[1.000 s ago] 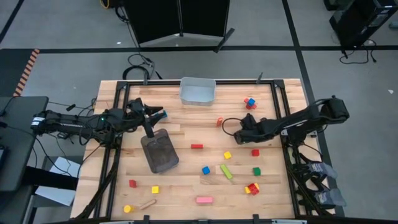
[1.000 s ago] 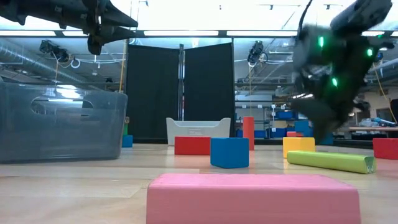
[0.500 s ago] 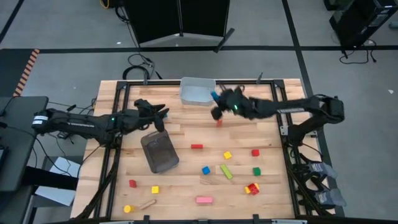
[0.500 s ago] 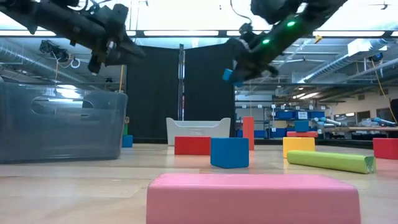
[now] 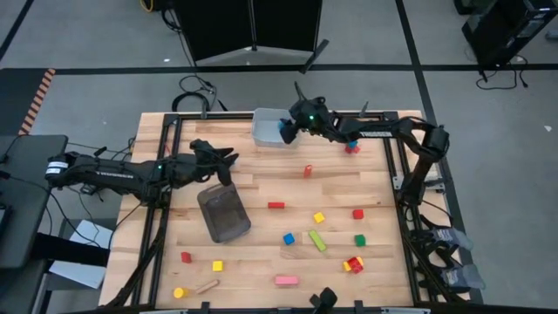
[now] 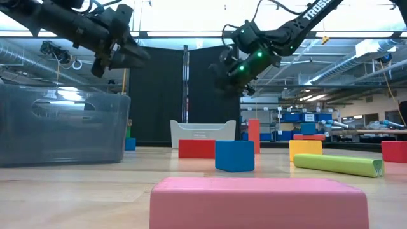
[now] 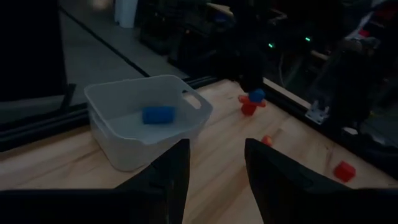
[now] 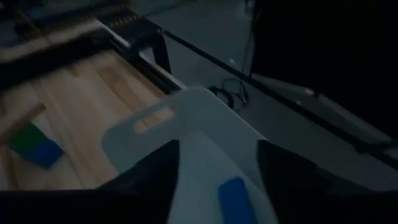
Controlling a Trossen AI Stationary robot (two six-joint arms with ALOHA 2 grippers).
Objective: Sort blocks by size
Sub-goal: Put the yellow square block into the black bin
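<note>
Your left gripper (image 5: 228, 160) hangs above the table at mid-left, just past the far end of the dark grey tray (image 5: 224, 214), fingers apart with nothing between them; in its wrist view the two dark fingers (image 7: 174, 171) frame open table. Left of the tray's near side you have a red cube (image 5: 186, 257), a yellow cube (image 5: 217, 265), a yellow round piece (image 5: 179, 293) and a plain wood bar (image 5: 206, 286) along the near edge. Moving right: red bar (image 5: 275, 206) mid-table, pink bar (image 5: 286, 280) near the front edge, blue cube (image 5: 289, 237), green bar (image 5: 316, 241), yellow cube (image 5: 319, 217), a small red piece (image 5: 307, 170) farther back. The light bin (image 5: 272, 128) sits at the far edge, and a blue block (image 7: 158, 114) lies inside it, seen in both wrist views. Your right gripper (image 5: 288, 129) is over the bin's right end, fingers spread, holding nothing, the blue block (image 8: 235, 198) below them. Right side: red cube (image 5: 357, 214), green cube (image 5: 359, 240), a red-yellow cluster (image 5: 353, 264) near front, red and blue blocks (image 5: 351, 145) touching near the far right.
</note>
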